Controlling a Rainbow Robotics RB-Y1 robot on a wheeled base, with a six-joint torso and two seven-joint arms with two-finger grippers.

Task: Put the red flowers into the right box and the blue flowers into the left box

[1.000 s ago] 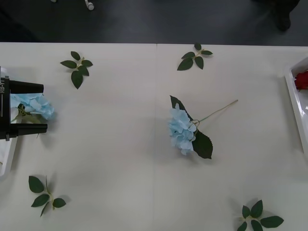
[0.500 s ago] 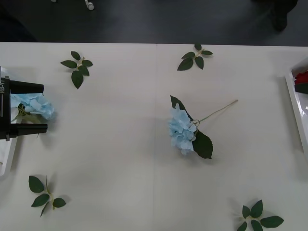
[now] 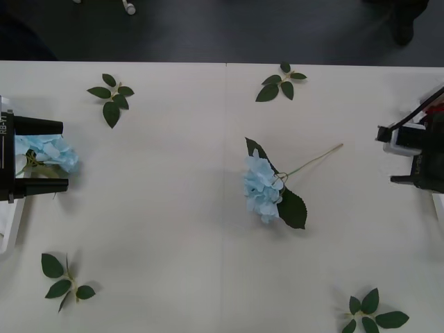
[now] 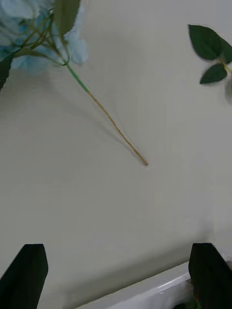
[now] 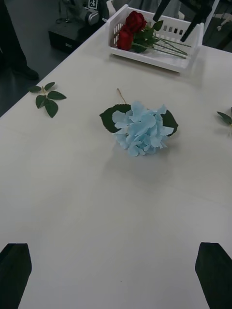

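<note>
A pale worktop (image 3: pixel 173 229) runs across the frame under a dark floor strip along the top, with loose green leaf sprigs (image 3: pixel 111 97) lying near its corners. At the centre lies one of the blue flowers (image 3: pixel 262 187), its thin stem pointing to the upper right. At the left edge the left tool (image 3: pixel 48 155) sits with its black fingers spread apart, a second blue cluster (image 3: pixel 47 151) lying between them beside the left box (image 3: pixel 10 229). At the right edge the right tool (image 3: pixel 409 154) hovers open and empty over the right box (image 5: pixel 159 54), which holds the red flowers (image 5: pixel 129 30) in the left wrist view.
</note>
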